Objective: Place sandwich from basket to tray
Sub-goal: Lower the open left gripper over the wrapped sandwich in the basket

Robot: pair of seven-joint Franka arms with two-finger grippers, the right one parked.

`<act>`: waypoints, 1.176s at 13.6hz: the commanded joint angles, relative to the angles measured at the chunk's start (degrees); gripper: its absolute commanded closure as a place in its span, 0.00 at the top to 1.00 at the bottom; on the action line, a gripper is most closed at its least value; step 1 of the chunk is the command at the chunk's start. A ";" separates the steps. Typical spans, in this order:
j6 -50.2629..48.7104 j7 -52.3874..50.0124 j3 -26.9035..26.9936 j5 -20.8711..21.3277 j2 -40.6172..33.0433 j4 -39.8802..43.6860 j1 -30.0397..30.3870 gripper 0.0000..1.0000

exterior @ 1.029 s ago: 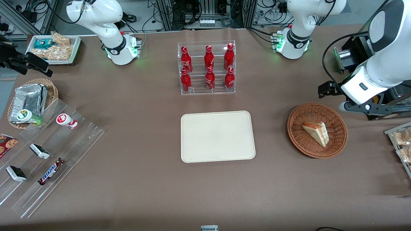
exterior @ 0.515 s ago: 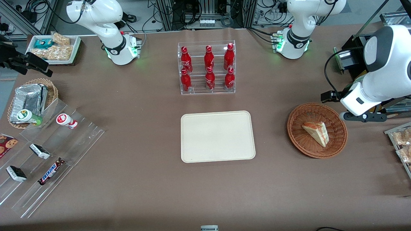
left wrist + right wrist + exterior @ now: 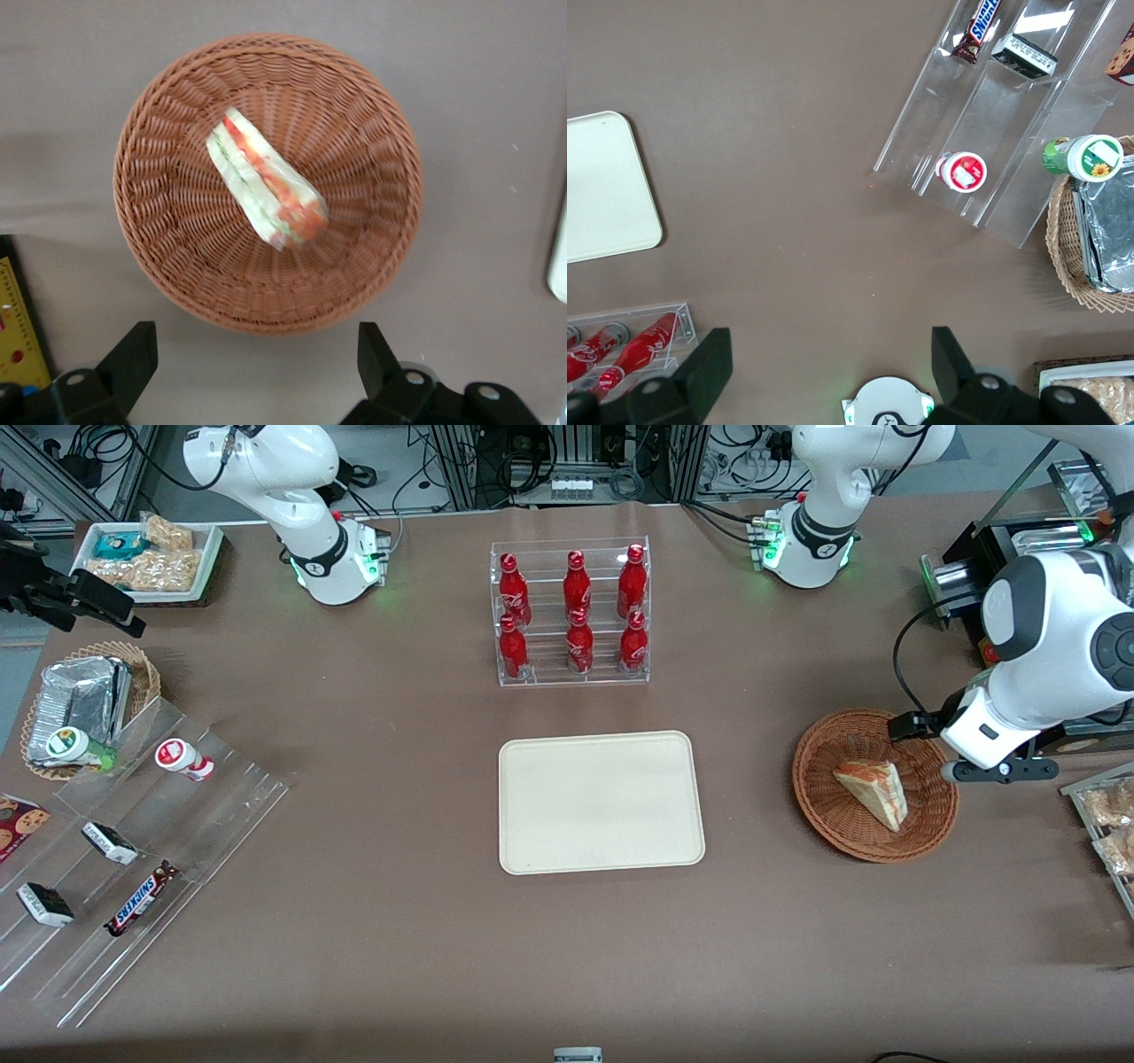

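Spread wide and holding nothing, the left arm's gripper [image 3: 252, 359] hangs above the table just beside the reddish-brown wicker basket [image 3: 926, 819], at the rim that faces the working arm's end of the table; in the wrist view its two dark fingers [image 3: 131, 359] frame the basket [image 3: 177, 257] with bare table between them. Inside the basket lies the sandwich [image 3: 873, 791], a wrapped triangular wedge resting on the weave near the middle, its red, green and yellow filling [image 3: 266, 177] showing along the cut side. Well apart from it, toward the middle of the table, sits the cream-beige tray [image 3: 601, 802], flat and with nothing on it. Farther from the front camera than the tray stands a clear rack [image 3: 570, 675] holding six red cola bottles [image 3: 577, 583] in two rows. Toward the parked arm's end, a lighter wicker basket [image 3: 146, 673] holds a foil pack [image 3: 80, 695], and a clear stepped shelf [image 3: 177, 815] carries snack bars and a small red-capped cup [image 3: 182, 758].
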 commanded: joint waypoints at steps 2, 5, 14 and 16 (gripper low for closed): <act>6.08 -16.36 0.89 -1.87 2.20 -1.87 -0.12 1.00; 10.21 -35.52 0.80 -2.41 5.28 -1.95 -0.38 1.00; 18.30 -51.48 0.71 -5.75 12.75 -2.92 -0.47 1.00; 18.93 -52.27 0.71 -5.93 14.16 -2.83 -0.47 0.92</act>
